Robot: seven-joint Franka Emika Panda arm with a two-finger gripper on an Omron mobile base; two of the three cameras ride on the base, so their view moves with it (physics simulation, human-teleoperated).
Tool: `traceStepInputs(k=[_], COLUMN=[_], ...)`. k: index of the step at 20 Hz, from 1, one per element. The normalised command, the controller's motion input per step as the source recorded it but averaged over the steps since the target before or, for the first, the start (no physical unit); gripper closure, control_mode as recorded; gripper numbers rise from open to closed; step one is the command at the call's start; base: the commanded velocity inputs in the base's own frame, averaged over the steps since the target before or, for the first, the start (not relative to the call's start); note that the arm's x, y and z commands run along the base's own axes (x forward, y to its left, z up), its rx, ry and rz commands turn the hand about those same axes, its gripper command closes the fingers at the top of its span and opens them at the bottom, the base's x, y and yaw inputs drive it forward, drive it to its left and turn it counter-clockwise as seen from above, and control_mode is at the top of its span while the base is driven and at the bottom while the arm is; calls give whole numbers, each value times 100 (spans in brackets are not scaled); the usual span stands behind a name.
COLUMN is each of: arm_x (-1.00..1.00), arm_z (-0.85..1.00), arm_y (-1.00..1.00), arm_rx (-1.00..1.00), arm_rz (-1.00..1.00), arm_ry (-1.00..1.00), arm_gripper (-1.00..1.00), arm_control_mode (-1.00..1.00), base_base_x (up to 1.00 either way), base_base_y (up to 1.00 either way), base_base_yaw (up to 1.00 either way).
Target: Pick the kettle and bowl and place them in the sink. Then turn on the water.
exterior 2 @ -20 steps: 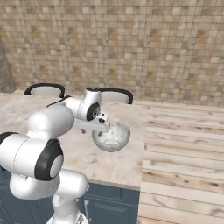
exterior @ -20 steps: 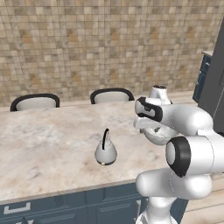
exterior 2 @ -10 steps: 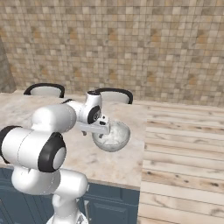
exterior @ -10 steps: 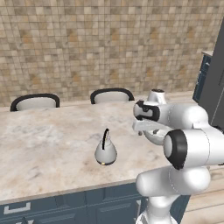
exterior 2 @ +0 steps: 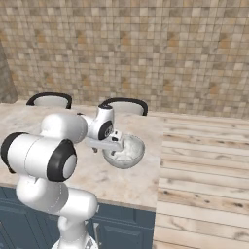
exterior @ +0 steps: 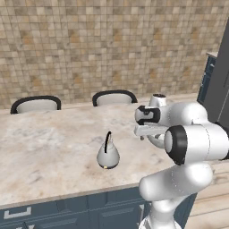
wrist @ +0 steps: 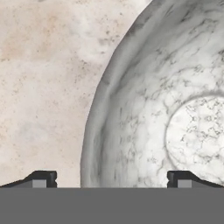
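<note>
The whitish-grey bowl [exterior 2: 127, 153] sits near the counter's right end, and its speckled inside [wrist: 175, 109] shows in the hand view. My gripper [exterior 2: 108, 149] hangs open just above the bowl's left rim, which runs up between the two fingertips [wrist: 41, 178]. In the left base view the gripper [exterior: 143, 134] points down and my arm hides most of the bowl. The small silvery kettle [exterior: 108, 156] with a thin black handle stands upright on the counter, well to the left of the gripper. The sink and the water are out of view.
Two dark-rimmed chair backs [exterior: 36, 103] [exterior: 114, 96] stand behind the marble counter [exterior: 44, 147]. The counter ends just right of the bowl, over a wooden floor [exterior 2: 204, 165]. A dark tall cabinet [exterior: 219, 80] is at the far right.
The hand has come down and a little left onto the bowl's rim. The jaws stay open, and the kettle and bowl have not moved.
</note>
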Motion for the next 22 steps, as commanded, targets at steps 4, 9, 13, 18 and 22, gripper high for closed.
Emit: traceStepInputs(k=[4,9,13,18,22], arm_x=[6,1,0,0,0], arm_z=[-12,-3,0,0,13], arm_y=[0,0,0,0,0], arm_rx=[0,0,0,0,0], arm_rz=[0,0,0,0,0], arm_ry=[0,0,0,0,0], arm_gripper=[-100,100,100,100,100], arm_control_mode=[-100,-100,-100,-100,-100], base_base_x=[0,0,0,0,0], base_base_y=[0,0,0,0,0], base_base_yaw=[0,0,0,0,0])
